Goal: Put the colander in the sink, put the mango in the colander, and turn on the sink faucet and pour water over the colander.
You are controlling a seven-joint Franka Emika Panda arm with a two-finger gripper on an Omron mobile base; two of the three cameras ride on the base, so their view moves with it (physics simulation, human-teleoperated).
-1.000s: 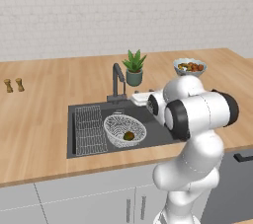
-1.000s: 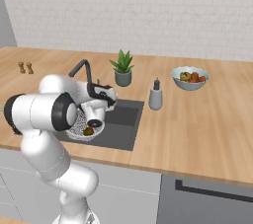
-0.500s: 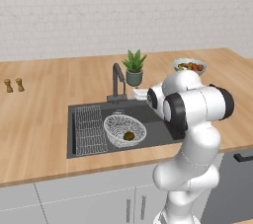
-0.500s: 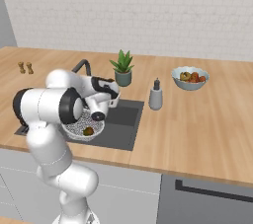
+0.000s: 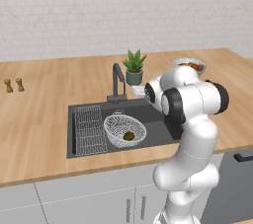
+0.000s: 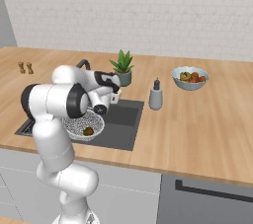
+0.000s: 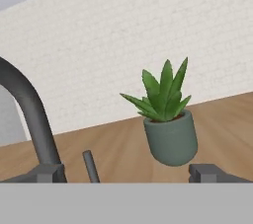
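I take the sink as my landmark. One dark basin, set in the wooden counter, with one ribbed grey rack lying in its left part. One colander sits in the basin just right of the rack, and one mango lies inside the colander, so I judge those two steps done and the tap is what remains.

My gripper hangs over the sink's back right part, pointing toward the wall. The one sink faucet stands at the sink's back edge, about mid-width, its upright stem rising and its spout bending forward over the basin. From my gripper the faucet lies ahead and to the left: in the hand view its curved stem sits at the left, with a thin dark lever beside it, left of centre. So my guess is I need to shift left and forward to reach that lever.

My fingertips show wide apart at the bottom corners of the hand view, nothing between them: spread, empty.

Behind the sink: one potted plant. Right of the sink: one soap dispenser, one fruit bowl. Far left of the sink: two small shakers.
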